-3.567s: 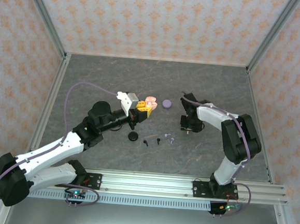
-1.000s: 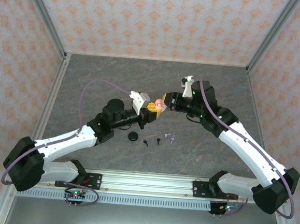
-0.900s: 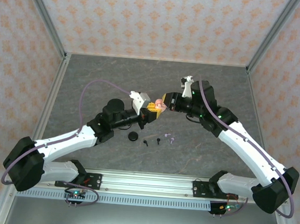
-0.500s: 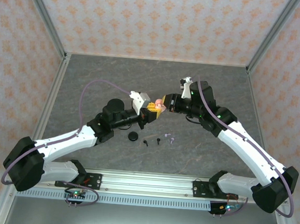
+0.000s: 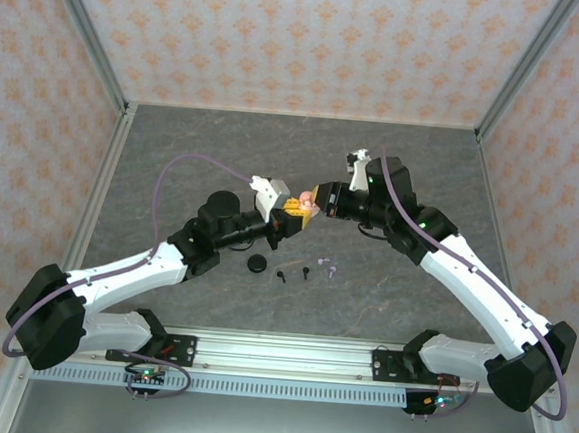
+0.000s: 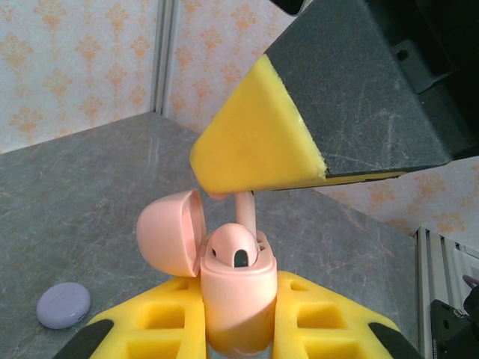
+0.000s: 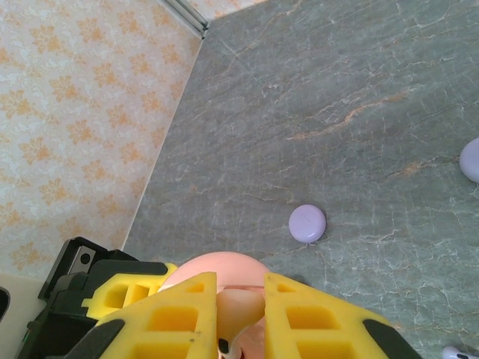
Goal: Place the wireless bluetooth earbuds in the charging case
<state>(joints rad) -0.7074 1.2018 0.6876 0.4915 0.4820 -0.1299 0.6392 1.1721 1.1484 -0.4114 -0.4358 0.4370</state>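
My left gripper (image 6: 238, 293) is shut on a pink charging case (image 6: 238, 288) and holds it upright above the table. Its lid (image 6: 171, 230) stands open to the left. One pale pink earbud (image 6: 235, 249) sits in the case. A second pink earbud (image 7: 241, 313) is pinched in my shut right gripper (image 7: 239, 290), and its stem (image 6: 245, 209) points down into the case beside the first. In the top view the left gripper (image 5: 290, 215) and right gripper (image 5: 314, 200) meet tip to tip at mid-table.
On the table below lie a black round case (image 5: 257, 263), two black earbuds (image 5: 282, 275) and lilac earbuds (image 5: 330, 270). A shut lilac case (image 7: 307, 223) rests further back. Patterned walls close in three sides.
Over a few seconds the right arm swung from the table to the case held by the left, which shifted a little right. In the last second both grippers stay almost still.
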